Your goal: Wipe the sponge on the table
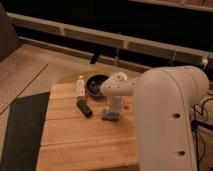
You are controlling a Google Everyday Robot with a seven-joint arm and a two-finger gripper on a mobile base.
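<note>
Camera view: gripper [114, 107] pointed straight down over mid-table. Small flat blue-grey sponge [110, 117] lay directly beneath, touching its tip, on light-brown plank table [85, 145]. Grip state: could not tell. Black bar-shaped object [84, 107] lay nearby.

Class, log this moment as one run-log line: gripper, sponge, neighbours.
gripper: lowered directly over sponge | sponge: flat on table, right of centre | black bar: left of sponge, apart
</note>
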